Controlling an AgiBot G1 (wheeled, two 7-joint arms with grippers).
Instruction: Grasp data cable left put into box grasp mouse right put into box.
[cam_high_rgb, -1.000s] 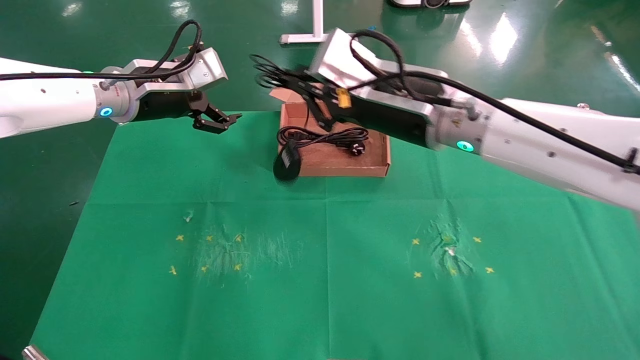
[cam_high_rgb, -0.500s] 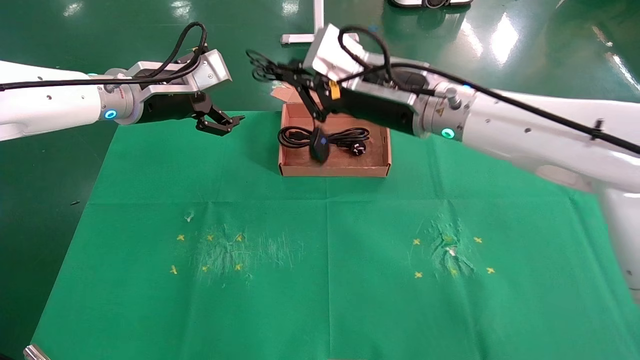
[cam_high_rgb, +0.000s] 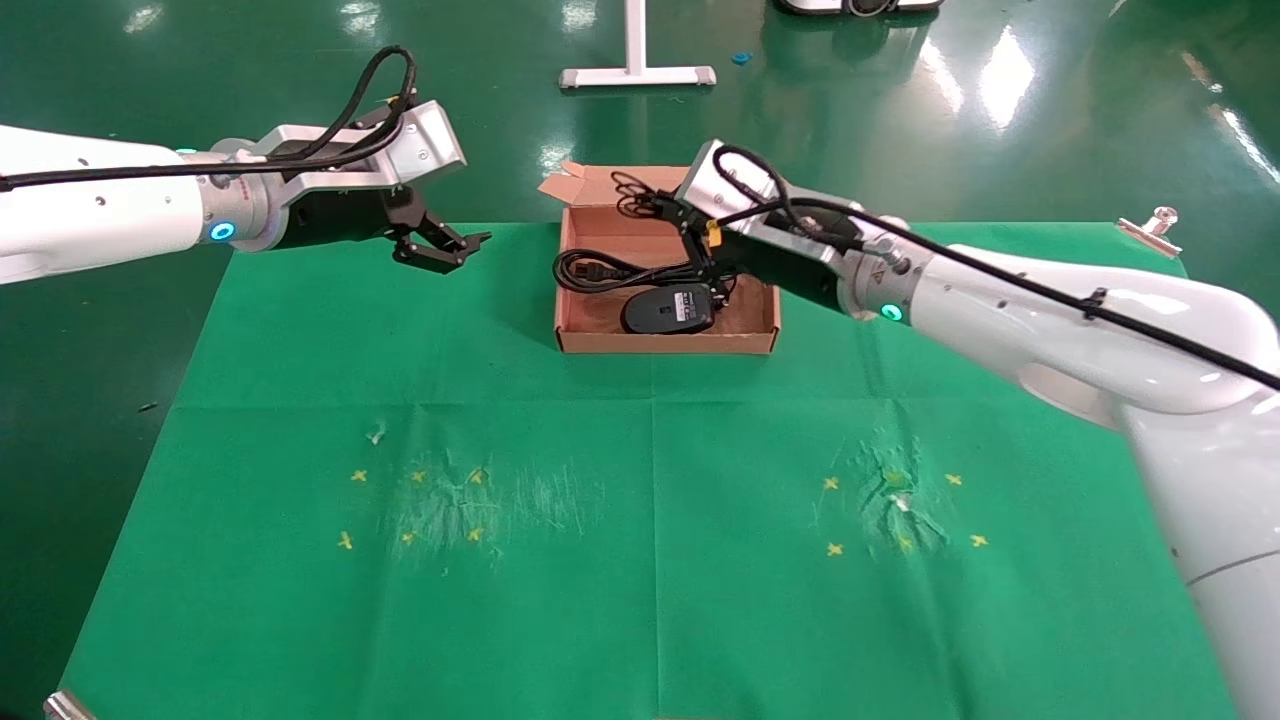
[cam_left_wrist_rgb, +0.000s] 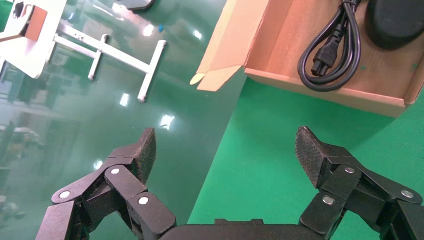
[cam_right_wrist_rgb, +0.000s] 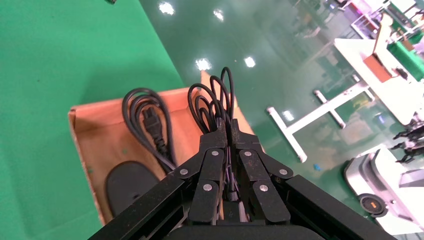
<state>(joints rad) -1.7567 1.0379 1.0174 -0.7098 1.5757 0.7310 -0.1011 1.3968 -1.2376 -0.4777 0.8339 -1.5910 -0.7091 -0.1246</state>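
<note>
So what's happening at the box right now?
The right gripper is over the box, shut on the bundled cord of the mouse, whose body lies inside the box at its near wall. The data cable already lies in the box. The left gripper hovers open, empty, to the box's left.

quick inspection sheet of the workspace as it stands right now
surface: green cloth with yellow cross marks and scuffed patches
job's things: data cable and mouse both lie inside the box
clutter: nothing seen
grippers: left gripper open, hovering to the box's left; right gripper shut on the mouse's coiled cord, over the box
cables: black hoses run along both arms
surroundings: glossy green floor, white stand behind the box
</note>
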